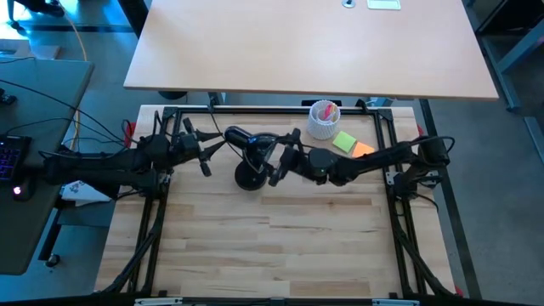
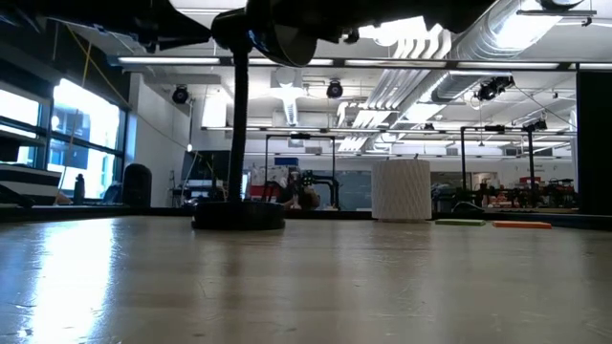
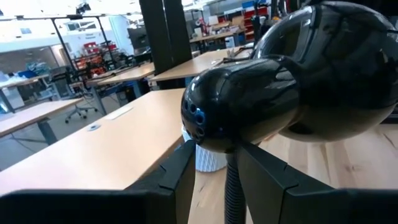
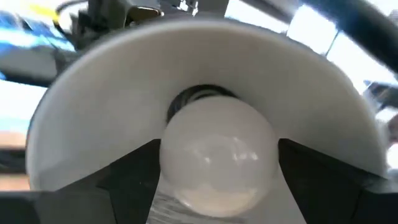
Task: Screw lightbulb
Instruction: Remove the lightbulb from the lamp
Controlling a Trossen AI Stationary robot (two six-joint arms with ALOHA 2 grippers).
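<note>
Two grippers are at work, one on each end of the lamp head. In the right wrist view the right gripper (image 4: 217, 168) is closed on the lightbulb (image 4: 217, 155), one dark finger (image 4: 134, 174) pressed to each flank of the white globe. The bulb is held with its base pointed into the white-lined shade (image 4: 93, 118), where a dark socket ring (image 4: 196, 96) shows just behind the globe; the grip is judged to be taken on the round part so that the base is left free to turn in the thread. How far the base is seated cannot be told.

From the left wrist view, the left gripper (image 3: 214, 180) is set narrowly at the rear end of the glossy black lamp head (image 3: 249, 106), its two fingers close on either side. Firm contact cannot be confirmed, but the hold is judged to be there to keep the head from swinging while the bulb is twisted.

Seen from above, the desk lamp (image 1: 248, 157) stands on the wooden table (image 1: 280, 246) between both arms, which meet at its head. Beyond it a white ribbed cup (image 1: 324, 119) and coloured notes (image 1: 352, 144) are left aside, clear of the work.
</note>
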